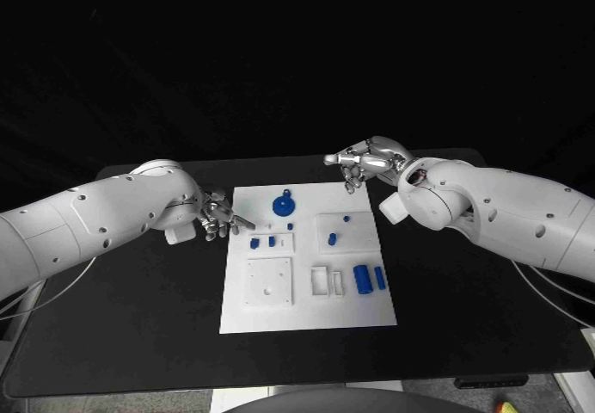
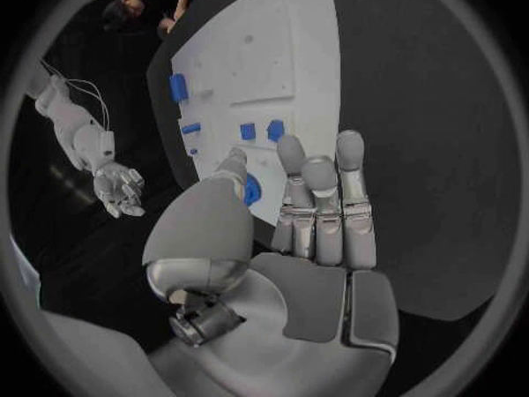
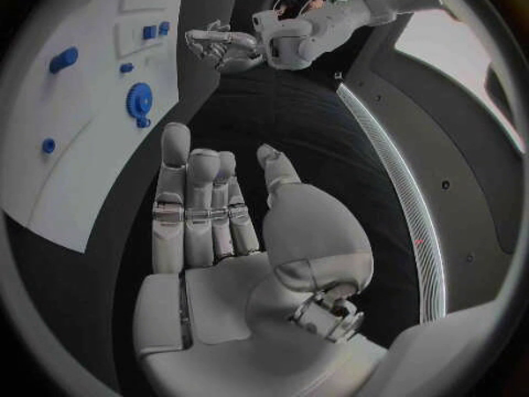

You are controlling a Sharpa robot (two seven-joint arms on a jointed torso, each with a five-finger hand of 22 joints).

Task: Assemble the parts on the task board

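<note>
The task board lies flat in the middle of the black bench. The left hand hovers just beside the board's left edge, fingers bent and slightly apart, holding nothing. The right hand hangs just past the board's far right corner, fingers loosely curled down, also with nothing in it.

On the board, the round blue disc sits near the far edge. 2 small blue blocks stand left of centre, close to the left hand. A small blue peg sits on the raised square plate right of centre. 2 blue cylinders lie by the board's right edge, touching or nearly so.

All these parts look like hard plastic: light, stiff, probably smooth enough to slip from a loose pinch. The disc seems best taken by its rim, or the small tab on its far side; the blocks and cylinders by opposite sides, with fingertips only, since they are small and neighbours stand close.
</note>
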